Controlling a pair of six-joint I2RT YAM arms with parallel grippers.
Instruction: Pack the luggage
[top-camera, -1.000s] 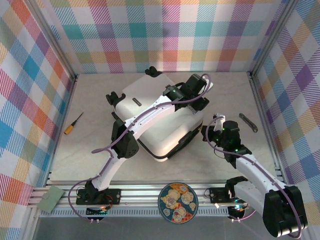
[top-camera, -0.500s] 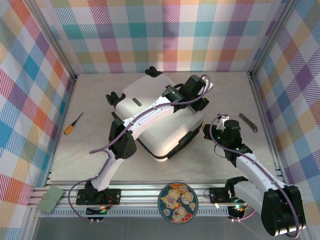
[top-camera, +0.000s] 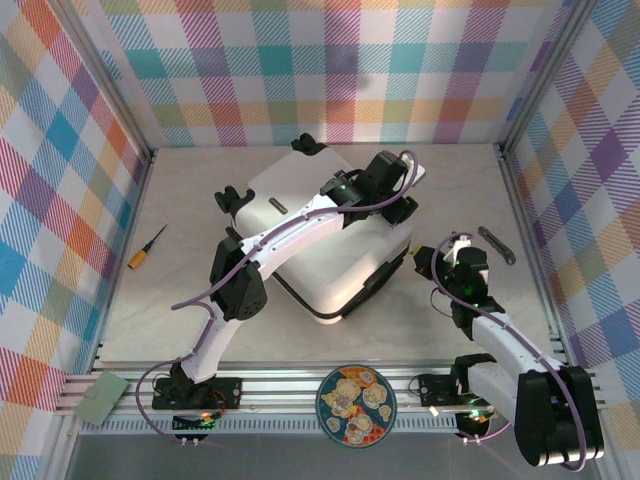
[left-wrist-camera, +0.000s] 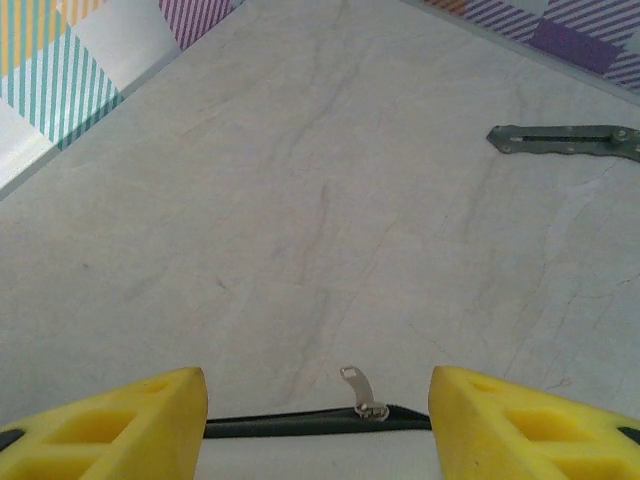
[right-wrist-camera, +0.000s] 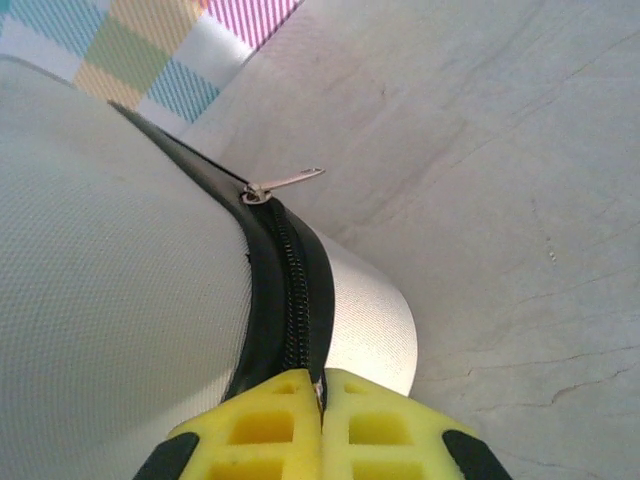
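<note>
The luggage (top-camera: 320, 235), a white hard shell, lies closed on the table with its black zipper band (right-wrist-camera: 292, 300) round the side. My left gripper (top-camera: 402, 203) reaches over it to its far right corner. That gripper (left-wrist-camera: 320, 425) is open, and a silver zipper pull (left-wrist-camera: 360, 392) stands up between its yellow fingers (left-wrist-camera: 110, 425). My right gripper (top-camera: 424, 262) is against the luggage's right side. Its pads (right-wrist-camera: 270, 430) are shut on a second zipper pull at the band, of which a sliver of metal shows. The first pull (right-wrist-camera: 283, 182) sticks out farther along the band.
A grey metal tool (top-camera: 496, 244) lies on the table right of the luggage, near the right wall. A yellow-handled screwdriver (top-camera: 146, 246) lies at the left. A patterned plate (top-camera: 356, 405) and a green card (top-camera: 103, 397) sit on the front rail.
My right gripper has shifted a little to the right along the luggage's side, staying shut. The luggage's right corner has nudged slightly rightward. The left arm has hardly moved.
</note>
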